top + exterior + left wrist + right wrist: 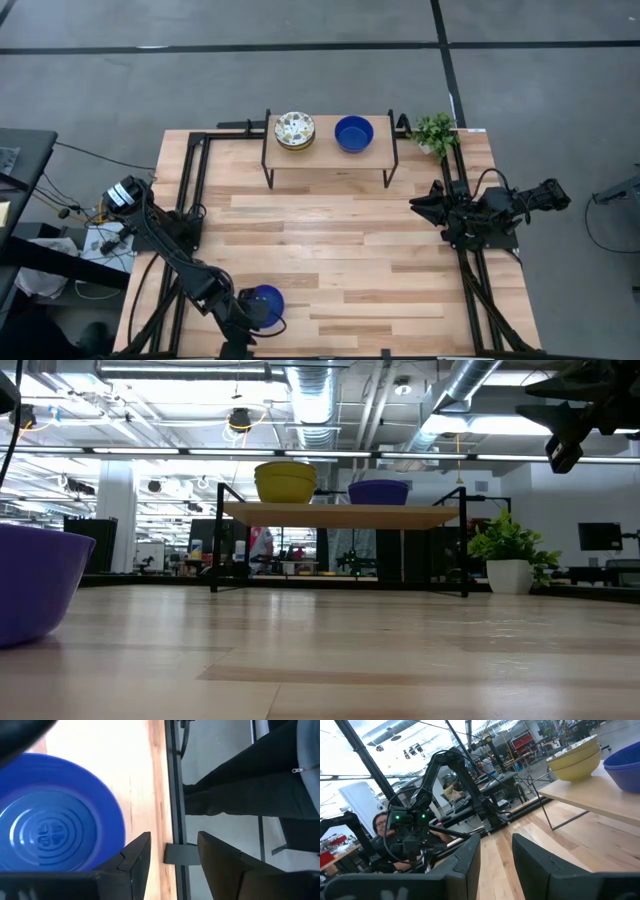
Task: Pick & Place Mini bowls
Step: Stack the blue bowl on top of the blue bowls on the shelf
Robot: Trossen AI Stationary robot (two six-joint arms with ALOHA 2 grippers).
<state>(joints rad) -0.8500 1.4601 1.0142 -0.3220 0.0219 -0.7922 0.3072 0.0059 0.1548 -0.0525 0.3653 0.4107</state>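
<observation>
Now, left gripper point(250, 318): open, empty, just beside the glossy cobalt blue round bowl point(267, 300).
Your move: straddle its rim before closing.
Right gripper point(425, 205): open, waiting.

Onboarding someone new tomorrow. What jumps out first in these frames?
The raised shelf at the table's far edge, holding a stack of patterned bowls beside a blue bowl. Next, a second blue bowl alone at the near edge, right beside the open left gripper. The right gripper waits open at the right side.
</observation>
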